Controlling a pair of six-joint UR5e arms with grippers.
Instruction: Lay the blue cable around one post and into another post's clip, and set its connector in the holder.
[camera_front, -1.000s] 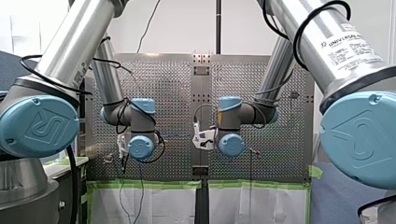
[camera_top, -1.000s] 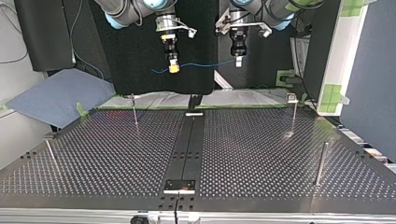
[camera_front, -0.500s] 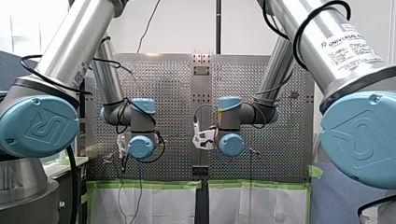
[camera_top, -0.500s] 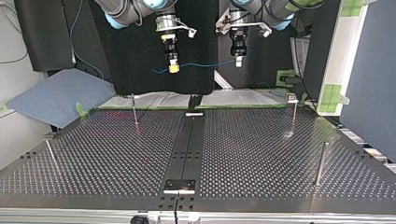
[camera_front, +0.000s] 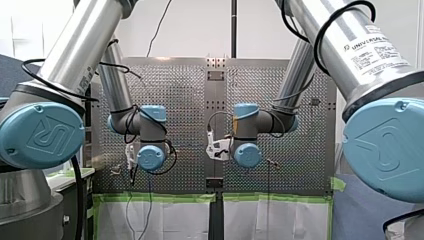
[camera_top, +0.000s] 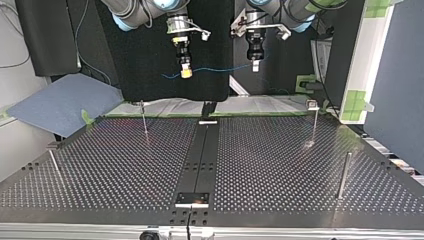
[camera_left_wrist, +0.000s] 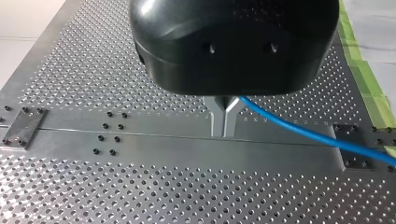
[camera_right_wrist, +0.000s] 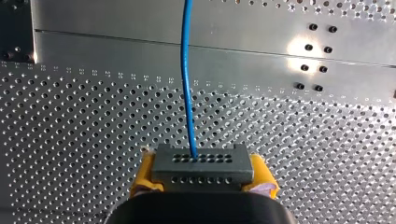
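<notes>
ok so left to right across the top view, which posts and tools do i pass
far-left post → thin post → my right tool → my left tool → clip-topped post → thick post

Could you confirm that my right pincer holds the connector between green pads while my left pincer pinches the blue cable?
Not quite: the right wrist view shows yellow pads, not green. My right pincer holds the connector between them while my left pincer pinches the blue cable.

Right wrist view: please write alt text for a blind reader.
My right tool grips, between yellow pads, a grey rectangular connector with small holes. A thin blue cable runs from it, ahead over the perforated metal table.
</notes>
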